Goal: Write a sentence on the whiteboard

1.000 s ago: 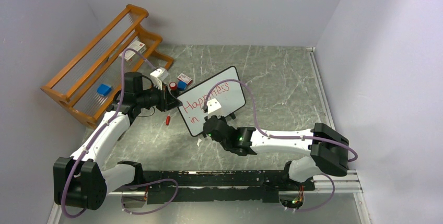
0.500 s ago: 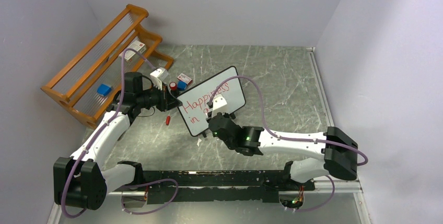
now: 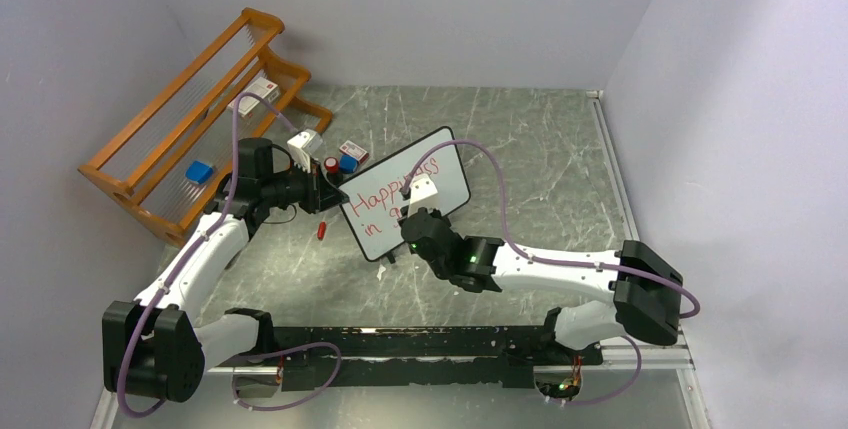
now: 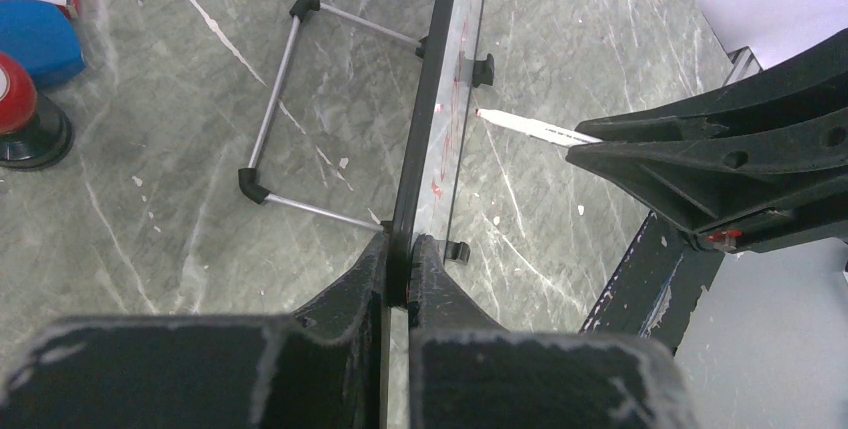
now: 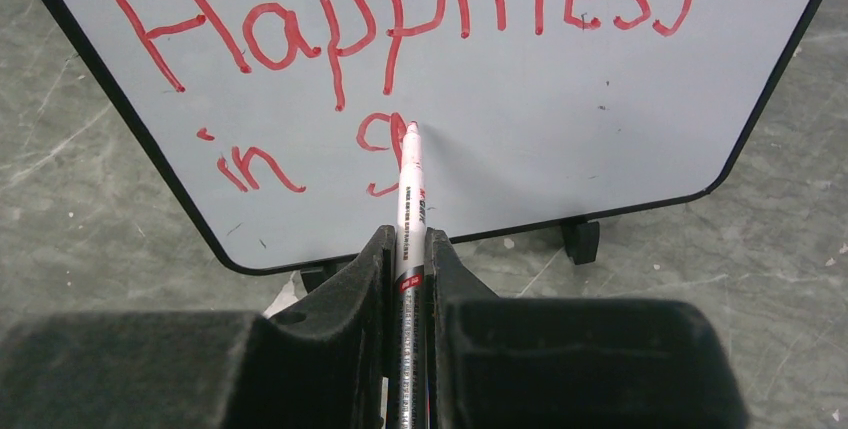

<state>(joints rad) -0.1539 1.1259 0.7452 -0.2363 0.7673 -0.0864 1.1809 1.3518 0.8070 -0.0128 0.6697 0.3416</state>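
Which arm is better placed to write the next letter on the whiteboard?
Right. The right gripper is shut on the marker, whose tip is at the g in the second line of the sentence on the whiteboard. The left gripper is clamped on the board's edge, steadying it.

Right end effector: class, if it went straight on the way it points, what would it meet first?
The whiteboard: the marker it holds has its tip at, or very near, the board's face.

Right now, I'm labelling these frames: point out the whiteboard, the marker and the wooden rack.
whiteboard (image 5: 560, 119): right wrist view, bare white face.
marker (image 5: 411, 204): right wrist view, white barrel.
wooden rack (image 3: 262, 20): top external view, far end piece.
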